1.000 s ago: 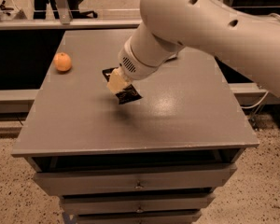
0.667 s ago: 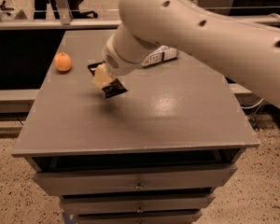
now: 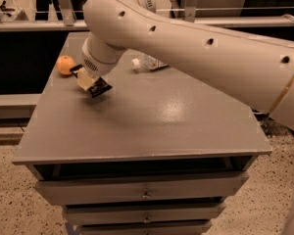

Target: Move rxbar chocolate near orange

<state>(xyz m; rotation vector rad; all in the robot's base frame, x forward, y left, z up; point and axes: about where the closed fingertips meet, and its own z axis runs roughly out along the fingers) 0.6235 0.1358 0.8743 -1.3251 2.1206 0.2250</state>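
The claw (image 3: 89, 81), closed on the bar (image 3: 101, 87), has swung left across the table (image 3: 186, 121) in the last second. It now hangs near the orange (image 3: 65, 65), on its right, with the bar seemingly just off the surface. The carry looks nearly done; lowering and release remain.
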